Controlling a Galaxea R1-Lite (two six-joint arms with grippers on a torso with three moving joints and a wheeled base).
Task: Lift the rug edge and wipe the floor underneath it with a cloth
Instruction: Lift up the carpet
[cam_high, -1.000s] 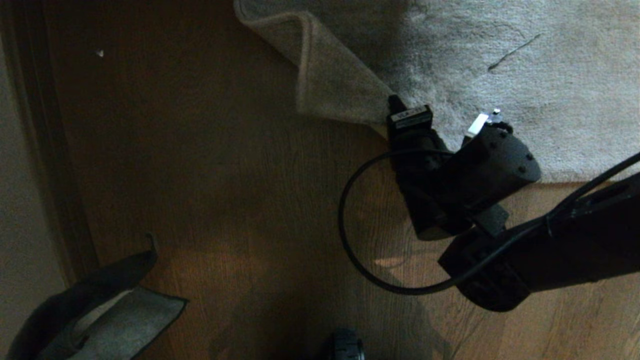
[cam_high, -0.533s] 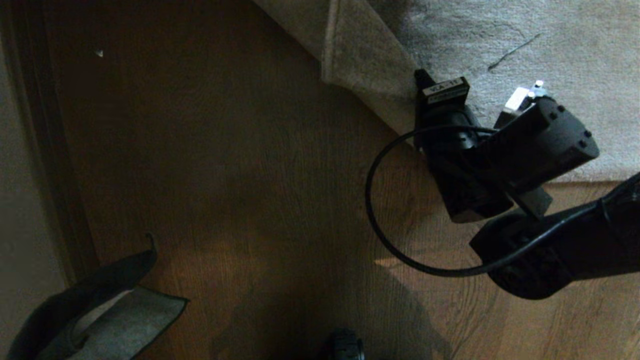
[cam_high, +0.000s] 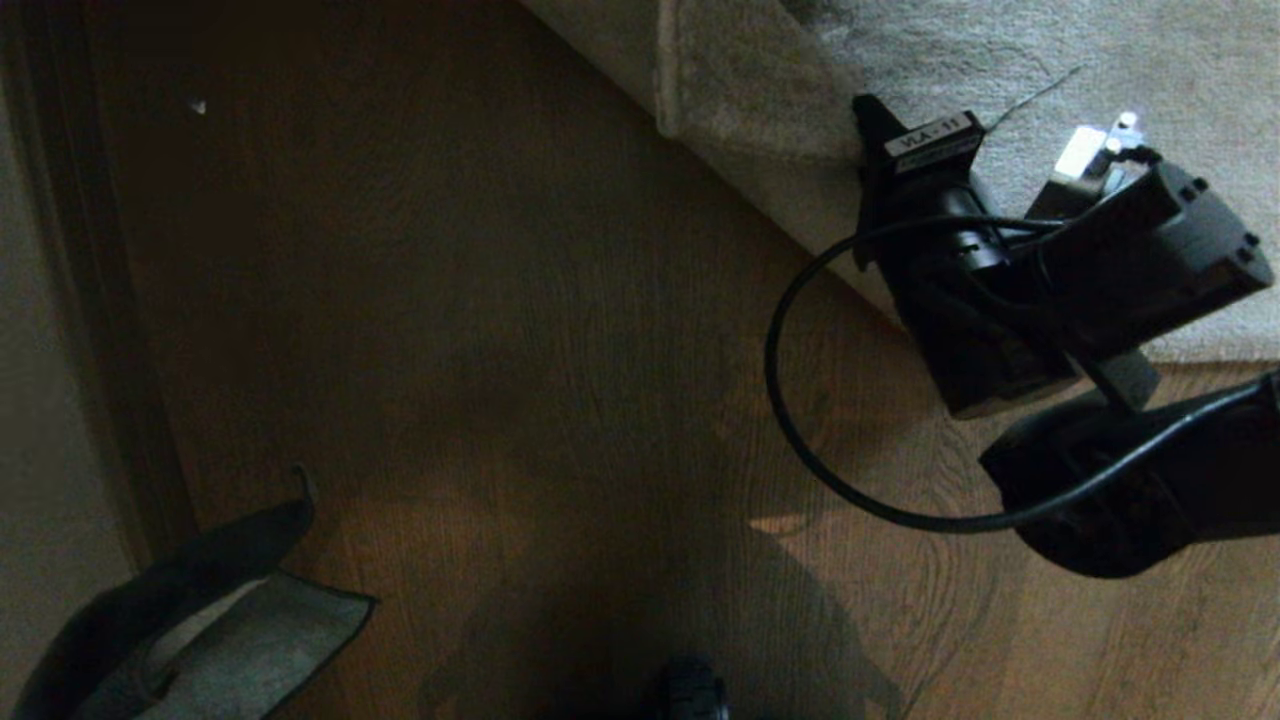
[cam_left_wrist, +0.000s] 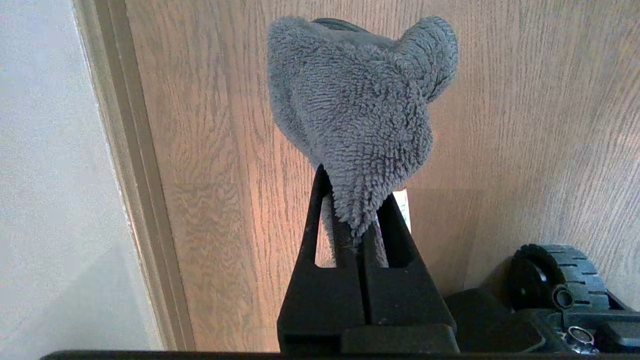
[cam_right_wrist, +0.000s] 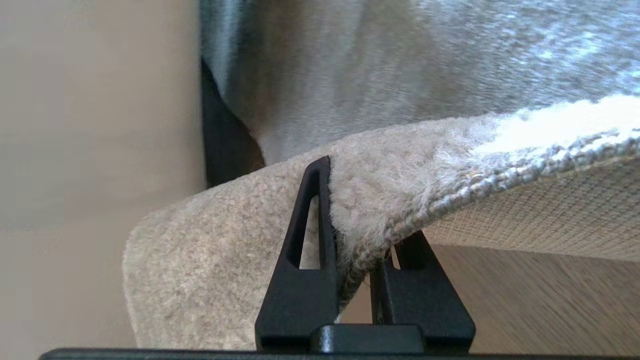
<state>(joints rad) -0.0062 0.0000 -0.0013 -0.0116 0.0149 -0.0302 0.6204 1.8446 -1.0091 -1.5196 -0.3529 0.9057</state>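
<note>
While the right gripper (cam_right_wrist: 357, 250) stays clamped on the rug edge (cam_right_wrist: 380, 220), the folded-back flap (cam_high: 740, 110) has travelled toward the far right since a second ago, baring a wider strip of floor (cam_high: 560, 300). Pile faces up in the jaws; the paler woven underside shows beneath. Near left, the left gripper (cam_left_wrist: 352, 235) hangs with its jaws pinched shut on the cloth (cam_left_wrist: 360, 110), well apart from the rug. With the floor now exposed, wiping looks like the next step.
</note>
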